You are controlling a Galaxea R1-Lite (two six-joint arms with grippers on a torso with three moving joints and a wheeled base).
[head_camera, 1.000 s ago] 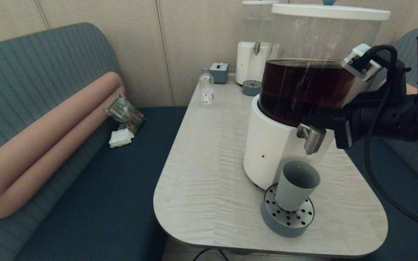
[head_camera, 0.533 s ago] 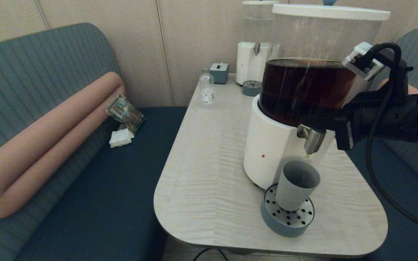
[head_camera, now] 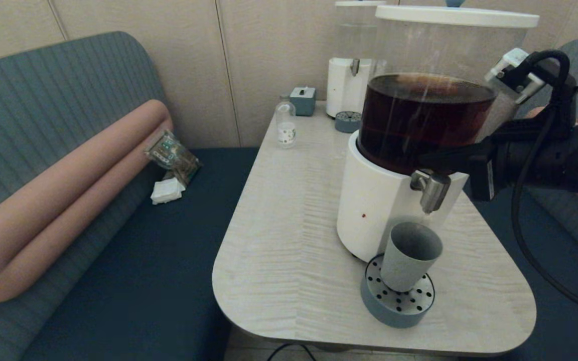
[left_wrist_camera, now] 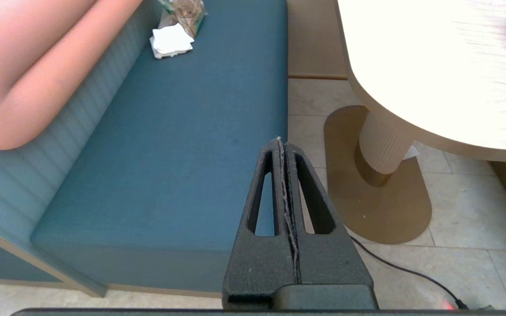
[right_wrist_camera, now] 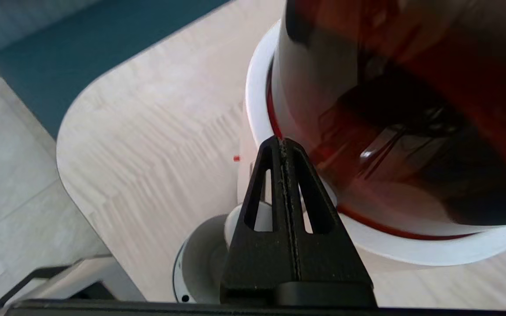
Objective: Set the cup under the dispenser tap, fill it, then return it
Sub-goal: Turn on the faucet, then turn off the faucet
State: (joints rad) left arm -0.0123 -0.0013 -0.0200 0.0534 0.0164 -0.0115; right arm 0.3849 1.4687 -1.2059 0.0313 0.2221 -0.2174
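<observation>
The grey-blue cup (head_camera: pixel 409 255) stands upright on the round perforated drip tray (head_camera: pixel 377 310), directly under the brushed-steel dispenser tap (head_camera: pixel 432 190) of the large white-based dispenser (head_camera: pixel 369 210) with dark brown liquid. My right gripper (head_camera: pixel 422 161) is shut and empty. It hovers just above the tap, close against the tank. In the right wrist view the gripper (right_wrist_camera: pixel 283 145) points at the tank wall, and the cup's rim (right_wrist_camera: pixel 234 221) shows behind the fingers. My left gripper (left_wrist_camera: pixel 283 142) is shut and parked low over the bench edge and floor.
At the table's back stand a smaller white dispenser (head_camera: pixel 347 85), its small drip tray (head_camera: pixel 347 122), a clear bottle (head_camera: pixel 285 124) and a small blue box (head_camera: pixel 303 100). The bench on the left holds a pink cushion (head_camera: pixel 68 190) and a packet (head_camera: pixel 171 155). The table's front edge (head_camera: pixel 369 343) is close to the tray.
My right arm has risen only slightly and is just above the tap. The drip seen at the nozzle half a second ago is gone. The cup has not moved.
</observation>
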